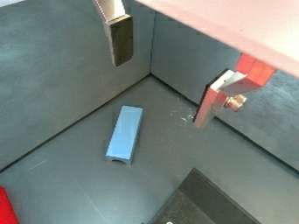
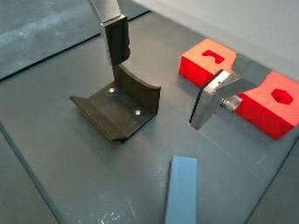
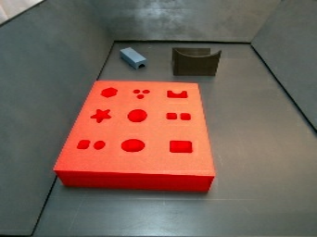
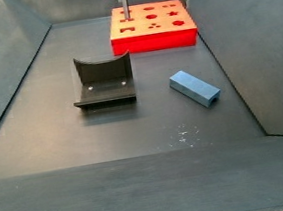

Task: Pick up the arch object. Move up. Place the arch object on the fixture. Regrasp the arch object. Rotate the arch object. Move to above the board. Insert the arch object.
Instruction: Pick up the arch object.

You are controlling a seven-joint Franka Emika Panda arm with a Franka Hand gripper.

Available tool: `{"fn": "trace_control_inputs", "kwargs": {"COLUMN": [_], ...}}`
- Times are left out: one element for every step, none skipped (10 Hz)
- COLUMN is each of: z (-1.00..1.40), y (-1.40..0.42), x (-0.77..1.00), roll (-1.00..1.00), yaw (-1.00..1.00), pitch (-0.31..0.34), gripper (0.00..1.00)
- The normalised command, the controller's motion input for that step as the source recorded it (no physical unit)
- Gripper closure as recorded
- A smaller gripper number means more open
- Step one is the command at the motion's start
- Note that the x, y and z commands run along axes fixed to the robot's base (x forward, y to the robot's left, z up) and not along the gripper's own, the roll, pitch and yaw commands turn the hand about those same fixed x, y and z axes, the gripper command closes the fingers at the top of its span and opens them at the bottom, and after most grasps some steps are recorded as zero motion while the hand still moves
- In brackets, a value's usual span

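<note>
gripper open and empty above the floor

the gripper (image 1: 163,77) hangs clear of the floor with its two fingers spread wide and nothing between them. in both wrist views one finger (image 2: 117,39) shows as a silver plate with a dark pad, and the opposite finger (image 1: 214,102) is a silver plate near a red part of the board (image 2: 211,63). the arch object (image 1: 125,134) lies flat on the grey floor below the gripper, well apart from both fingers and touching nothing else. the fixture (image 2: 119,107) stands upright on the floor under the gripper's other side, its scooped top bare. in a side view the arch object (image 4: 194,88) rests just beside the fixture (image 4: 102,81), with the board (image 4: 152,25) farther back and only the fingertips showing above it at the picture's edge.
</note>
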Motion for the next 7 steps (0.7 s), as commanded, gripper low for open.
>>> {"fn": "trace_control_inputs", "kwargs": {"z": [-0.77, -0.75, -0.85, -0.88, -0.96, -1.00, -0.98], "y": [0.00, -0.19, -0.24, -0.24, -0.23, 0.15, 0.48], "x": [-0.30, -0.12, 0.00, 0.00, 0.00, -0.20, -0.06], "roll": [0.00, 0.06, 0.13, 0.13, 0.12, 0.05, 0.00], "yaw": [0.55, 0.85, 0.95, 0.95, 0.91, 0.73, 0.44], "pitch": [-0.204, -0.067, 0.030, 0.043, 0.111, -0.023, 0.000], "gripper": [0.00, 0.00, 0.00, 0.00, 0.00, 0.00, 0.00]}}
